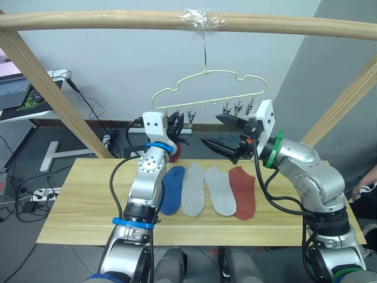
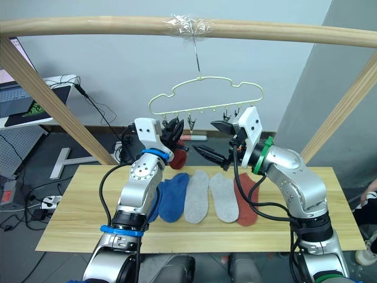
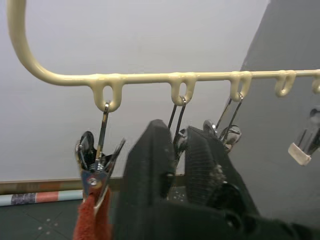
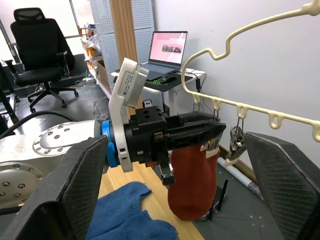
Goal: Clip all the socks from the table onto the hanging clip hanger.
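Observation:
The pale wire clip hanger (image 1: pixel 205 72) hangs from tape on the top pole. One rust red sock (image 1: pixel 175 152) dangles from its leftmost clip (image 3: pixel 94 165). My left gripper (image 3: pixel 180 150) is raised beside that clip, fingers shut, with the second clip between them. The right gripper (image 1: pixel 221 133) hovers open and holds nothing, under the right group of clips. Flat in a row on the table (image 1: pixel 76 200) lie a blue sock (image 1: pixel 172 188), two grey socks (image 1: pixel 192 188) (image 1: pixel 220 190) and a red one (image 1: pixel 242 191). Another blue sock (image 2: pixel 154 205) peeks out behind my left arm.
A thick wooden pole frame (image 1: pixel 118 20) spans overhead, with slanted posts at both sides of the table. A side desk with a laptop (image 1: pixel 15 91) stands at far left, cables lie on the floor, and an office chair (image 4: pixel 37 40) sits further off.

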Tool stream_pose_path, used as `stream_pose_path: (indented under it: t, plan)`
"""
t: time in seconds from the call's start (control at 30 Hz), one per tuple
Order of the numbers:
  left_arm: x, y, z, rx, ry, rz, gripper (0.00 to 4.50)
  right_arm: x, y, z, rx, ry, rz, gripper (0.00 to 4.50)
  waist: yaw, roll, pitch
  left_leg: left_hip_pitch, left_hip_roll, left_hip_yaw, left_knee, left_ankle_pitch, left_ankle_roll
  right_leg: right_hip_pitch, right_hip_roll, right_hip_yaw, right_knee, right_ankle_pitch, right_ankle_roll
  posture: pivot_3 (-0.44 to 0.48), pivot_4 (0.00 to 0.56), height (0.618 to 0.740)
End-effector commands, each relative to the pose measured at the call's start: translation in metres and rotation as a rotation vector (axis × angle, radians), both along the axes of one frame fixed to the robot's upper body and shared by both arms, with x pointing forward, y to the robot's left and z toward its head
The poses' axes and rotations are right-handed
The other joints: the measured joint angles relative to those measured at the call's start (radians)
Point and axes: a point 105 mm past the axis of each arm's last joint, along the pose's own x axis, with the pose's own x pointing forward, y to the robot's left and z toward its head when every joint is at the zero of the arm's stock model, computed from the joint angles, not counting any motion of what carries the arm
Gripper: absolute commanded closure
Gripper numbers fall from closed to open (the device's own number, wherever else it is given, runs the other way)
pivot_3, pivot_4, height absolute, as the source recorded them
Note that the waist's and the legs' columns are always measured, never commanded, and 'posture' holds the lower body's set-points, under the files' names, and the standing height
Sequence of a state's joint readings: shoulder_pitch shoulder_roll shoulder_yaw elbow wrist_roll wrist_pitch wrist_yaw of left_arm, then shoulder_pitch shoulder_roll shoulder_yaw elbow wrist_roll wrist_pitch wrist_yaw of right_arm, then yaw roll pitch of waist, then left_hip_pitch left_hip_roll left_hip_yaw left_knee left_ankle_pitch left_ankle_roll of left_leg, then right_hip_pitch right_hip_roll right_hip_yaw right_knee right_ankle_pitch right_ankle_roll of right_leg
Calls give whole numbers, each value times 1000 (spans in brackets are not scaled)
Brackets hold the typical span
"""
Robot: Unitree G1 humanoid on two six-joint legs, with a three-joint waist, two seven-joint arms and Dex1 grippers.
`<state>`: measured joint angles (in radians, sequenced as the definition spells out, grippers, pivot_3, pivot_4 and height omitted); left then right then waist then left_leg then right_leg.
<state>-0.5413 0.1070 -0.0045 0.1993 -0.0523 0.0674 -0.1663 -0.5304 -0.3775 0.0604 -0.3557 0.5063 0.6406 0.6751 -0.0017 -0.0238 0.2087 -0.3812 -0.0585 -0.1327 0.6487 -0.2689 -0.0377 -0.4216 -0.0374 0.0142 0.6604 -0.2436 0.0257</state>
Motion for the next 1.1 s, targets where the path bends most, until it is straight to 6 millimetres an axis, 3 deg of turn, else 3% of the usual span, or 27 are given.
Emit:
stream_pose_path:
  t: [0.03, 0.23, 0.33, 0.4, 0.5, 0.63, 0.73, 0.87, 1.1]
  plan:
    - [-1, -2, 13, -21, -48, -8, 4479, -5, 1, 13, 25, -53, 16, 0, 0, 0, 0, 0, 0, 0, 0, 0, 0, 0, 0, 0, 0, 0, 0, -7, 180, 740]
    - [-1, -1, 14, -18, -52, -12, 4479, -6, 1, 8, 17, -39, 14, 0, 0, 0, 0, 0, 0, 0, 1, 0, 0, 0, 0, 0, 1, 0, 0, -7, 181, 740]
    - [-1, 4, 14, -20, -50, 1, 4479, -7, 0, -10, -34, 3, 3, 0, 0, 0, 0, 0, 0, 0, 1, 0, 0, 0, 0, 0, 1, 0, 0, -7, 181, 740]
    - [0, 6, 13, -23, -45, -2, 4479, -5, -3, -26, -91, 21, -19, 0, 0, 0, 0, 0, 0, 0, 1, 0, 0, 0, 0, 0, 1, 0, 0, -10, 183, 740]
    - [-3, 8, 11, -32, -28, -23, 4479, 14, -29, -94, -287, 115, -180, 0, 0, -1, -1, 0, 0, 1, 1, 0, 0, 0, 0, 0, 1, 0, 0, -9, 183, 740]
    - [-5, 12, 6, -33, -13, -19, 4479, 36, -72, -156, -446, 207, -366, 0, 0, -1, -1, 1, -1, 3, 3, 0, 0, 0, 0, 0, 3, 0, 0, -7, 185, 740]
    - [-6, 12, 5, -33, -10, -18, 4479, 40, -77, -168, -461, 215, -374, 0, -6, -1, -1, 1, 0, 5, 6, 0, 0, 0, 1, 1, 4, 1, -1, -7, 185, 740]
    - [-7, 6, 6, -29, -9, -32, 4479, 50, -92, -203, -531, 282, -438, 0, -15, -1, -1, 1, 1, 5, 11, 0, 0, 2, 3, 1, 5, 1, -1, -7, 189, 740]
    - [-8, 12, 4, -22, -4, -12, 4479, 46, -93, -219, -537, 353, -409, 0, -15, -1, -1, 1, 1, 6, 13, 1, 2, 2, 3, 2, 4, 5, 0, 9, 196, 740]
